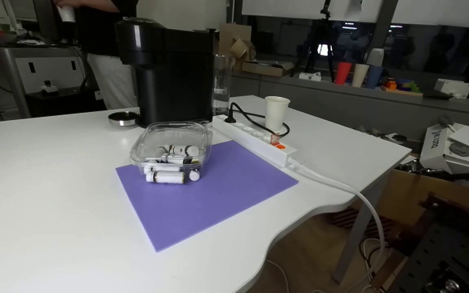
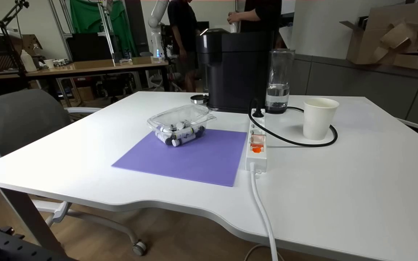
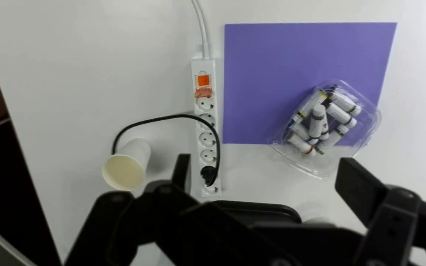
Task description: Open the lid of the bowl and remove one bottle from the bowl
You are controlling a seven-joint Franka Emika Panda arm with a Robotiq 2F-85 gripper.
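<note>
Wrist view: the end effector has its jaws wide apart, holding nothing. The bowl, with white bottles inside, lies at its 2 o'clock, straddling the edge of the mat. The lid looks to be on the bowl; whether latched, I cannot tell. Opening it is likely the step now: travel toward 2 o'clock, nip only the lid's rim at a jutting corner, and lift slowly, since such thin plastic may slide or tip. Then take 1 bottle from the top of the heap.

For room, the surface ends at 9 o'clock; nearer in stands the cup, also at 9. The strip and its cable lie at 10, and the machine, tall in both exterior views, at 6; low moves those ways could snag. The mat toward 1 o'clock should suit setting the lid down, if it comes free.
</note>
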